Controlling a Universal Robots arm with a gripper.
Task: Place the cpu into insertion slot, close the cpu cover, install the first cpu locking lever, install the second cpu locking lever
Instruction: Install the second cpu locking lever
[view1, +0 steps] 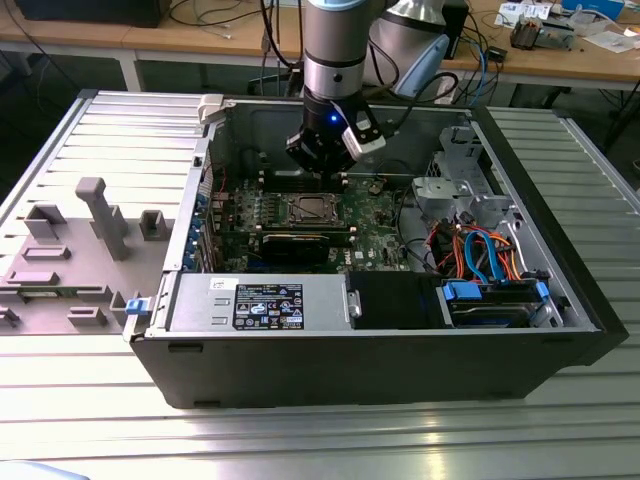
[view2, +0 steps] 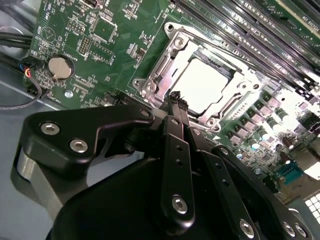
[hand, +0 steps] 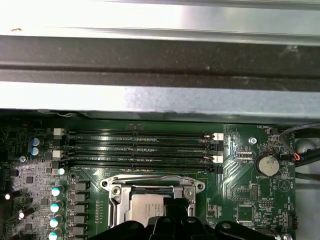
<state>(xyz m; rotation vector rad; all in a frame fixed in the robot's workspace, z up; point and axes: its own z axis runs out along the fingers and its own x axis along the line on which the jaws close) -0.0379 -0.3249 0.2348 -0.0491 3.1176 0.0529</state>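
The cpu lies flat in the insertion slot on the green board, its silver top showing through the window of the cpu cover. The cover lies down flat around the chip. In the first wrist view the cpu and the cover's frame sit just past the memory slots. My gripper hangs a little above the socket's edge, fingers pressed together with nothing between them. In the exterior view the gripper hovers inside the open computer case, behind the socket. Whether the locking levers are hooked cannot be told.
Long black memory slots run beside the socket. A black graphics card lies in front of it. A coin battery, drive bays with coloured cables and the case's metal walls surround the board. Grey fixtures stand at the exterior view's left.
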